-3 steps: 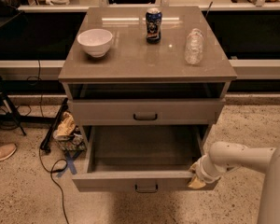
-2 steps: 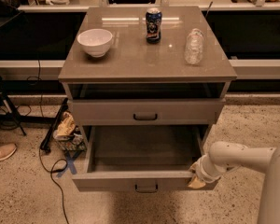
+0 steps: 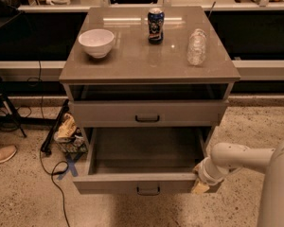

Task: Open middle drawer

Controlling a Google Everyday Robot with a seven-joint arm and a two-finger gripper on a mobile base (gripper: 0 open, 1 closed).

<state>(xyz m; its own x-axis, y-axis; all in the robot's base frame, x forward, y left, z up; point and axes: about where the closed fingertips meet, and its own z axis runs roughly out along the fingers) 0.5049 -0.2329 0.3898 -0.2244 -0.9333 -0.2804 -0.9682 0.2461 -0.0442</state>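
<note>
**Ops:** Status? Anything move in the last second?

**Me:** Not the drawer, and not my gripper as a whole. Whether its jaws did, I can't tell. The middle drawer (image 3: 132, 183) is pulled well out of the cabinet, same as a second ago. My gripper (image 3: 199, 179) hasn't shifted from the drawer's right front corner. I read the opening as done, since the inside floor shows nearly front to back. Only a retract is left, I'd say.

**Ops:** Gripper state?

**Me:** Can't tell if it's clenched or released. It sits close against the corner, and whether it actually touches is unclear. It isn't on the handle (image 3: 148, 191), which is well to its left at the centre of the front.

**Ops:** Surfaces?

**Me:** The drawer is a matte taupe-grey square box with a flat front panel and thin side walls. Its handle is a small black bar. The top drawer (image 3: 109, 113) has the same finish and is shut. The tabletop (image 3: 146, 63) is glossier and shows light streaks. On it stand a round white bowl (image 3: 96, 42), a blue can (image 3: 155, 25) and a clear plastic bottle (image 3: 197, 47). The floor (image 3: 28, 197) is speckled and hard-looking. My arm (image 3: 241, 156) has a smooth, rounded white shell.
</note>
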